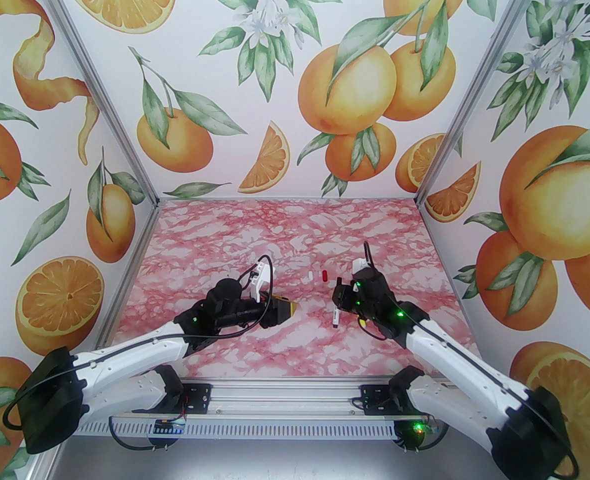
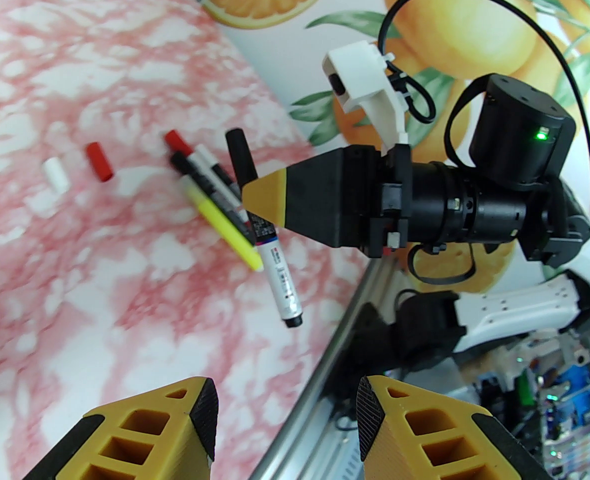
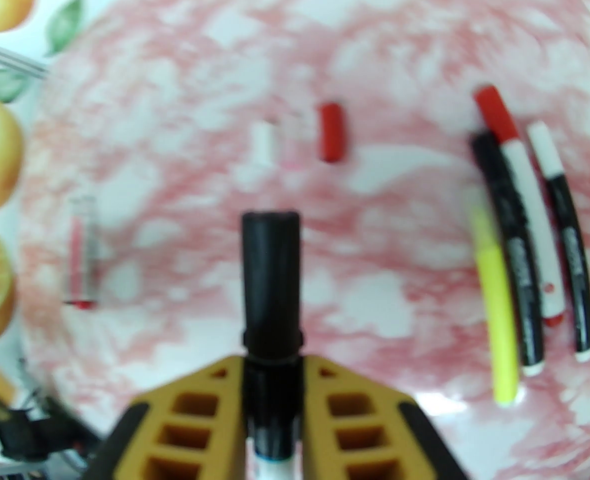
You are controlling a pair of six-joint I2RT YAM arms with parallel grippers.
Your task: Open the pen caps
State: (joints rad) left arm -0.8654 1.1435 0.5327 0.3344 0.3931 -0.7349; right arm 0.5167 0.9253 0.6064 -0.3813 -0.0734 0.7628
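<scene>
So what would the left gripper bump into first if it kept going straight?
Probably the white pen clamped in the right gripper; it hangs straight ahead of the open left gripper, though depth is hard to judge.

A: How was the light?
B: Bright and even — only soft, faint shadows lay on the counter (image 1: pixel 285 228), with a patch of glare near the yellow pen.
A: Sharpness?
B: The top view was crisp. The right wrist view was blurred throughout, the pens (image 3: pixel 517 253) smeared and the counter's rim bowed; the left wrist view softened around the white cap (image 2: pixel 56 175).
</scene>
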